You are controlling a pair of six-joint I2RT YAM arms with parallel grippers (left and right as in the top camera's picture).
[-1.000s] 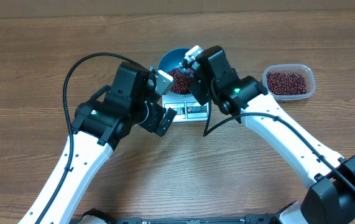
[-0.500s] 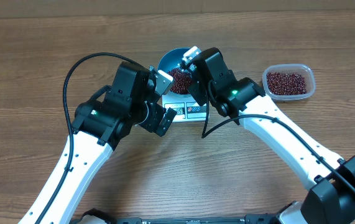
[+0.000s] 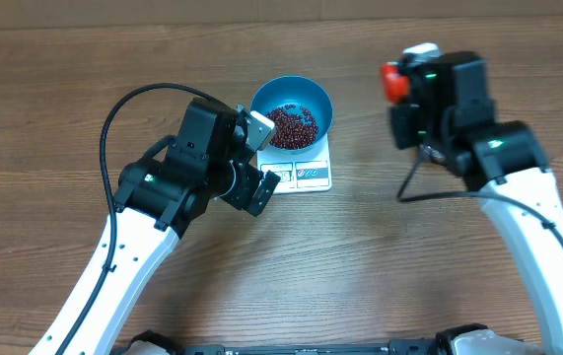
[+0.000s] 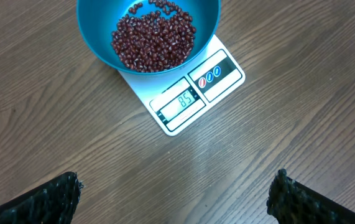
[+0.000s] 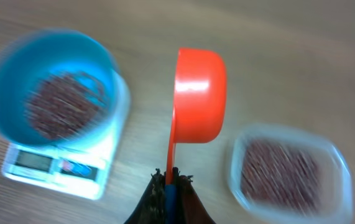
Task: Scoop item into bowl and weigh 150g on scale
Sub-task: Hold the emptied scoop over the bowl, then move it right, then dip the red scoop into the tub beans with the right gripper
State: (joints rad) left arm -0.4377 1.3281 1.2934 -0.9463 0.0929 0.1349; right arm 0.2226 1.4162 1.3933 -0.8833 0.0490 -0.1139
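Sitting on the scale (image 4: 209,76), bowl (image 4: 93,31) of beans (image 4: 154,40); scoop (image 5: 199,93) in right tool (image 5: 171,180).

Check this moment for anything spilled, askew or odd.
Nothing stands out. The beans all lie inside the bowl, which sits on the scale with the display uncovered, and no strays show on the table. The right wrist view is blurred, so the tub there is harder to judge.
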